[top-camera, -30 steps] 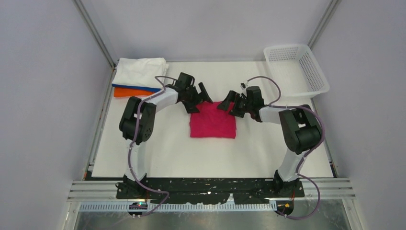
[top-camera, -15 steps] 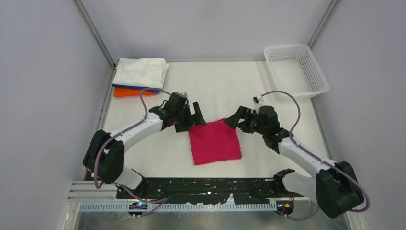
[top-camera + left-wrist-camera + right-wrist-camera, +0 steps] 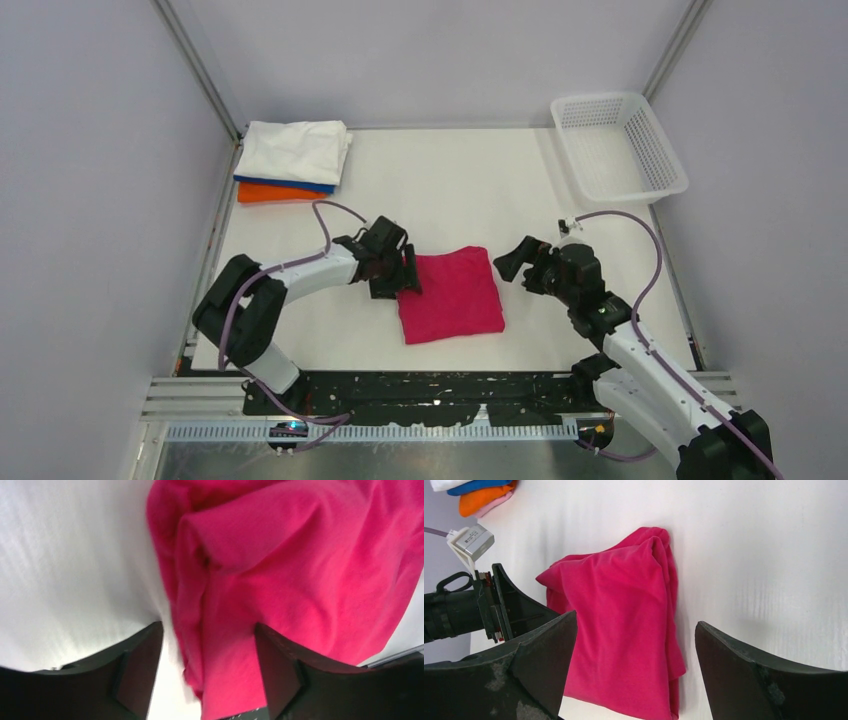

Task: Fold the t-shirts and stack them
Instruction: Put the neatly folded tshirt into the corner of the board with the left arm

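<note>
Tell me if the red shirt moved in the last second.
Yes. The red shirt slid toward the table's near edge, away from the basket, turning slightly.

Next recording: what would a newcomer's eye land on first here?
The folded magenta-red t-shirt lies in the middle. The left claw is open astride its left edge; the right claw, open, hangs apart to its right. A stack of white, blue and orange t-shirts sits far left, a white mesh basket far right.

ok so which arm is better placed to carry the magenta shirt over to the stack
Left, probably. The left claw is open astride the left edge of the magenta shirt, and the stack of folded shirts lies far left, on its side. The right claw hangs open, clear of the shirt.
</note>
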`<state>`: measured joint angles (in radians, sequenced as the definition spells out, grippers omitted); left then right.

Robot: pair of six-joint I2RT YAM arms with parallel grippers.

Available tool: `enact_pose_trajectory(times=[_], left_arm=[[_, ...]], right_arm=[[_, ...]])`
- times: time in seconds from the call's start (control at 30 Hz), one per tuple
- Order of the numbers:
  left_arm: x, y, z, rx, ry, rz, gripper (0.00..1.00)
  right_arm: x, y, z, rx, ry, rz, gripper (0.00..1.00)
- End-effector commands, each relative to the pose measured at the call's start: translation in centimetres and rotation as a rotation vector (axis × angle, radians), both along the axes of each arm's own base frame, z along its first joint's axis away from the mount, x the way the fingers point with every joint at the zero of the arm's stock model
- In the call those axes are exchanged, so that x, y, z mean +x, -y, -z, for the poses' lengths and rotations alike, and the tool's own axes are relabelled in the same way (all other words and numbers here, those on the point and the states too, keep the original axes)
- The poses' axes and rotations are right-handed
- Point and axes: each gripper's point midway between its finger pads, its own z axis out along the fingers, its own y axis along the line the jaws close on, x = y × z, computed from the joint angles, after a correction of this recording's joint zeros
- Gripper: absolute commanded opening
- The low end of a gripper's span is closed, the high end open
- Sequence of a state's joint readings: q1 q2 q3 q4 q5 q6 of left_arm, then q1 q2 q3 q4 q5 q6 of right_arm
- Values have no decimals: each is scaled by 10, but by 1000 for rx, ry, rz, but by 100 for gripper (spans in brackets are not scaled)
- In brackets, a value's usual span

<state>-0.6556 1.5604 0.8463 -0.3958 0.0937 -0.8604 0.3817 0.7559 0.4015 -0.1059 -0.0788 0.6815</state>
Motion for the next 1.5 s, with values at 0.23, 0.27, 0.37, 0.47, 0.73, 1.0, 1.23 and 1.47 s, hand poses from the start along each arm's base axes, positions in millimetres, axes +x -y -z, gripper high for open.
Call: enact_pose_trajectory(times=[0.23, 0.27, 0.37, 0.47, 0.73, 1.0, 1.23, 1.47], left_arm=[[42, 24, 13, 215, 37, 47, 0], [48, 18, 8, 266, 63, 47, 0], [71, -12, -16, 464, 156, 24, 0], [93, -28, -43, 600, 240, 24, 0], [158, -49, -94, 798, 358, 69, 0], [234, -96, -119, 950, 406, 72, 0], [295, -142, -163, 969, 502, 21, 0], [332, -163, -208, 1049, 618, 31, 0]], right_arm=[[3, 27, 2, -106, 24, 81, 95], [4, 30, 2, -119, 27, 96, 95], [5, 39, 1, -149, 53, 123, 95], [5, 45, 0, -171, 72, 143, 95], [7, 60, 0, -224, 93, 202, 95], [10, 75, 9, -279, 78, 269, 95], [16, 76, 20, -330, 47, 261, 95], [20, 74, 22, -339, 54, 252, 95]])
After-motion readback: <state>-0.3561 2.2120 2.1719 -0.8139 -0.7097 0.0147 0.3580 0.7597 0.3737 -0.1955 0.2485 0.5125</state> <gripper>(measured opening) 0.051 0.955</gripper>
